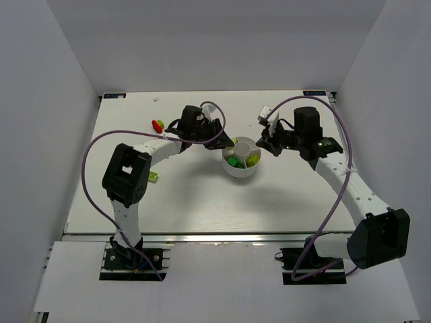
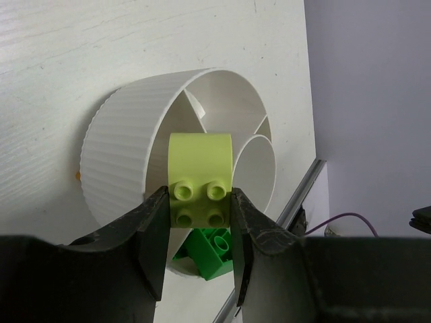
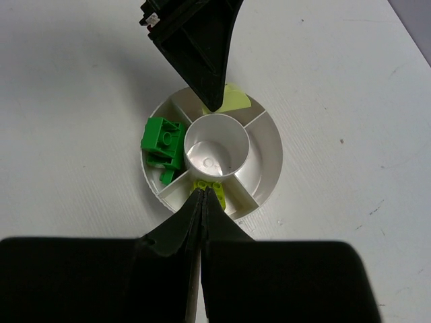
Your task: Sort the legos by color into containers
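Pale green lego [image 2: 199, 176] sits pinched tight in your left gripper [image 2: 199, 210], just over the rim of the white dish [image 2: 121, 161]. Your right gripper [image 3: 202, 195] is squeezed closed on nothing, its tips at the other side of the dish, over a lime lego [image 3: 217, 186] in a wedge. Green legos [image 3: 161, 139] lie in another wedge.

White divided dish [image 1: 240, 171]: green bricks [image 3: 161, 140] in near-left wedge, lime brick [image 3: 217, 187] in right wedge, pale green brick [image 2: 200, 176] held at far-left rim; red brick [image 1: 157, 125], possibly stacked, far left.
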